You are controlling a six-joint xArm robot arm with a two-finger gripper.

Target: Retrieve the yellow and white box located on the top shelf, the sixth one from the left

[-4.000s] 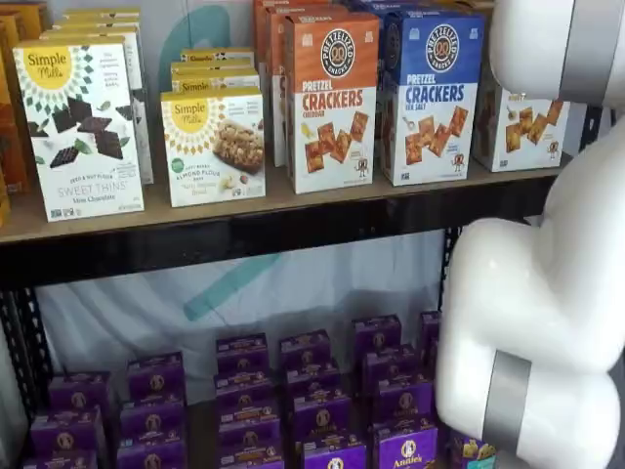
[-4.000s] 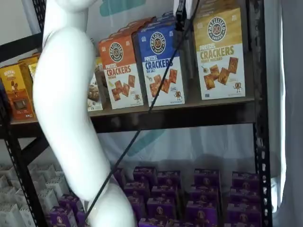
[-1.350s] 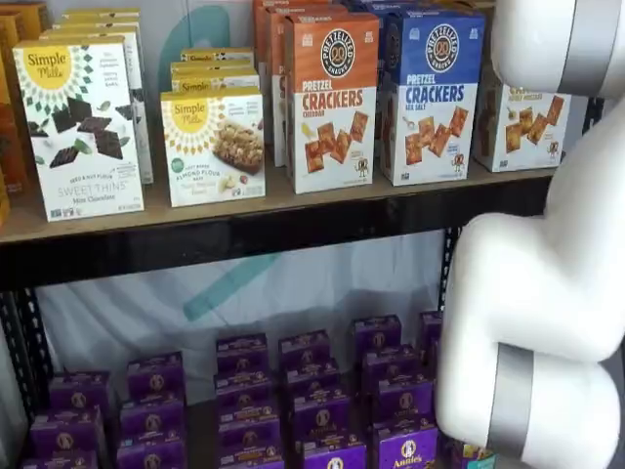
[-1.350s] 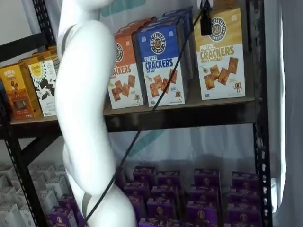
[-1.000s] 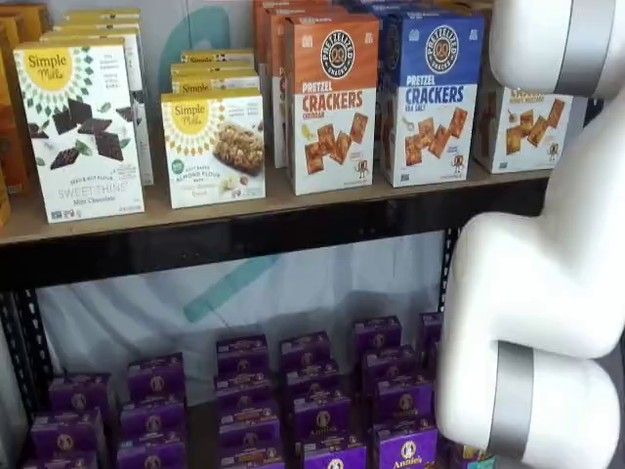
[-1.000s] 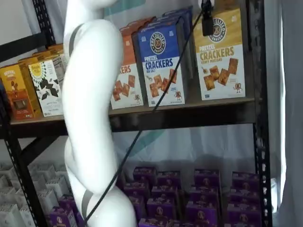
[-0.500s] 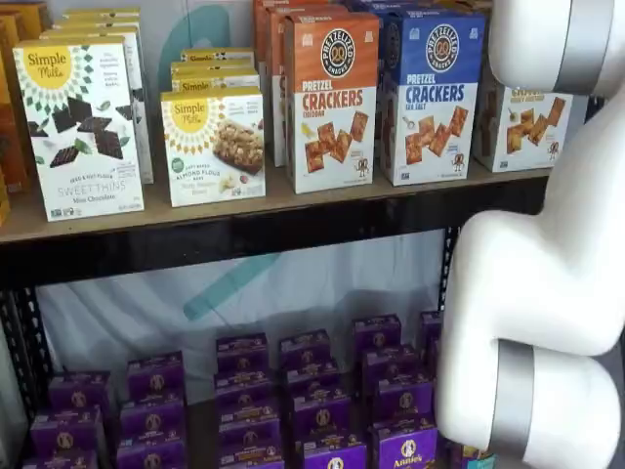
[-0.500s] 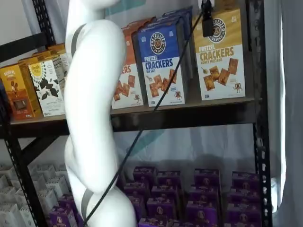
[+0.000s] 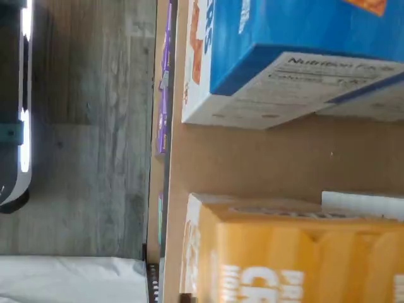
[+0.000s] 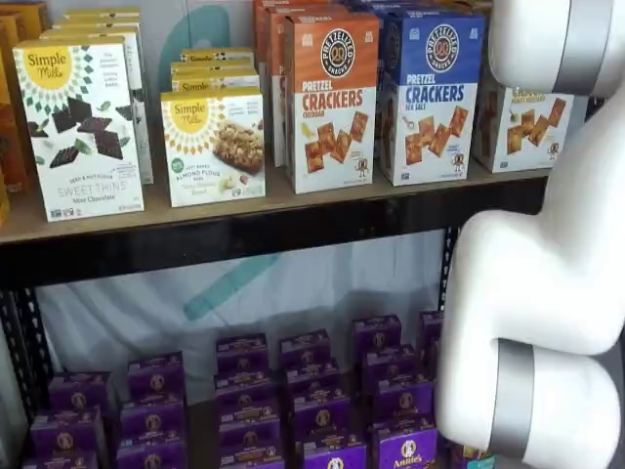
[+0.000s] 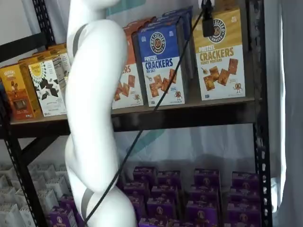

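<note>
Arm up at the top shelf [image 11: 189,116], lining up on the yellow and white box [image 11: 219,54]; no grab yet, by the look of it.

Your white arm [image 11: 92,109] fills the foreground in both shelf views and cuts off most of the target in one of them, where only its cracker-printed lower part [image 10: 527,127] shows. The target stands at the right end of the top shelf, just beside the blue Pretzel Crackers box [image 11: 163,66], a bare strip of board between them in the wrist view. The gripper [image 11: 207,21] shows only as a black finger at the frame's top edge, in front of the target's upper face; apart or together, you cannot tell. Centre on the yellow carton and keep clear of the blue neighbour before closing.
</note>
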